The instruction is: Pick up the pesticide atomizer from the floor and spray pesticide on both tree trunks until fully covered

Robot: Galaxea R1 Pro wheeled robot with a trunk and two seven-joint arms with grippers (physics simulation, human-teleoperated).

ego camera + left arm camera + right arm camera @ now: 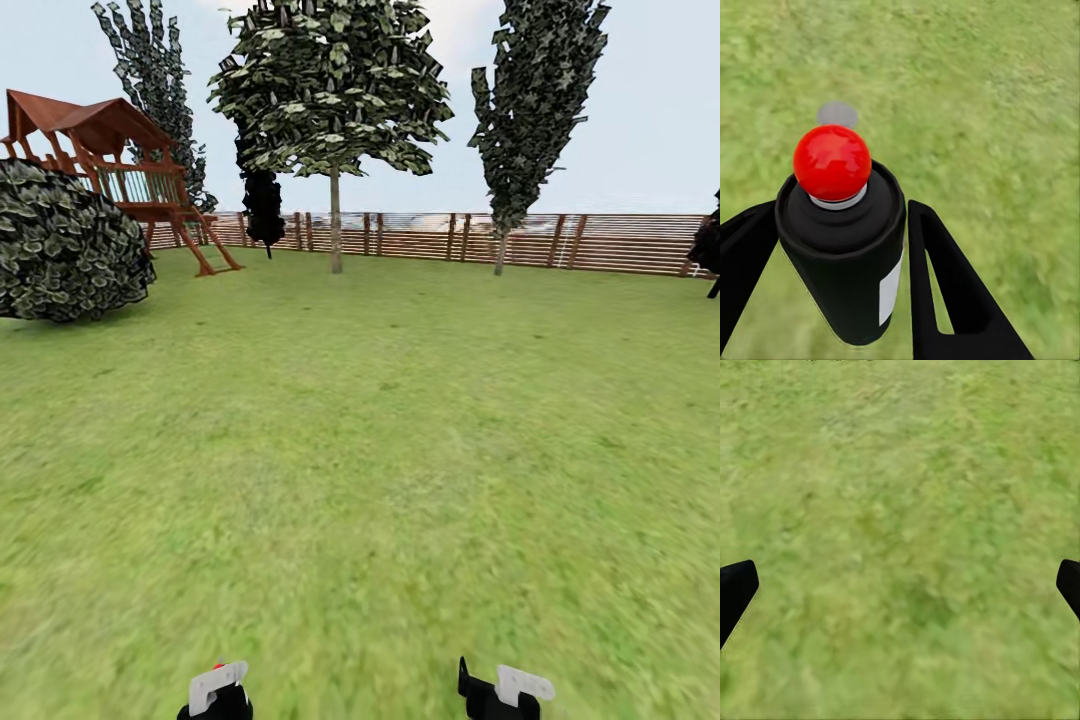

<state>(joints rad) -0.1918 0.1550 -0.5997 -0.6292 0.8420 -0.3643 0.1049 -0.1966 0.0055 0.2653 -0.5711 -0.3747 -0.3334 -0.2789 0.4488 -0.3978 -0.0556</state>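
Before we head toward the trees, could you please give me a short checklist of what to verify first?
1. Sprayer in hand: the black can with a red cap sits between the fingers of the left gripper: ok.
2. Right gripper free: open, with grass below it: ok.
3. Spraying range: the two tree trunks stand far off near the fence: not ok.
4. Path: lawn lies ahead and the bush is off to the left: ok.
5. Pesticide on the bark: too far away to see: cannot tell.
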